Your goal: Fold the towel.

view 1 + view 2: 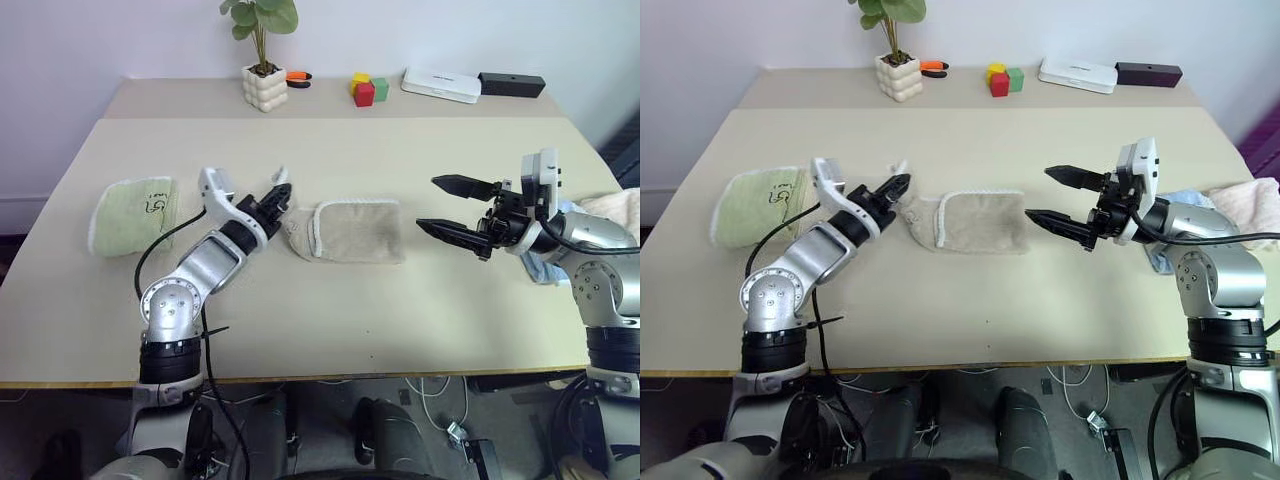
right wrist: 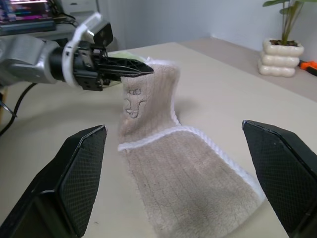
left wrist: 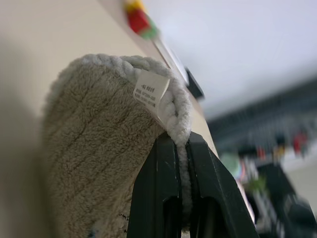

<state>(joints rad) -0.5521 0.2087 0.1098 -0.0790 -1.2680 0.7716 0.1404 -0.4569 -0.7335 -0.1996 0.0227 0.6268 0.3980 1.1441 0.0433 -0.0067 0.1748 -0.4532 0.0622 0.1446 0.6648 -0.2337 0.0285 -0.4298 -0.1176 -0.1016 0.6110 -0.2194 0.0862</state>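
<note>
Left eye view, nearest first: the left pincer point(image 1: 281, 192) is clenched on the corded end of the beige towel point(image 1: 355, 232), lifting that end off the table point(image 1: 330, 310) while the rest lies flat mid-table. Level with the towel on its other side, the right pincer point(image 1: 448, 207) hangs released, jaws wide, holding nothing. Judging by this, the fold wants the raised end carried across toward the towel's far end, edges aligned, before letting go. Beyond stands a potted plant point(image 1: 263, 60).
</note>
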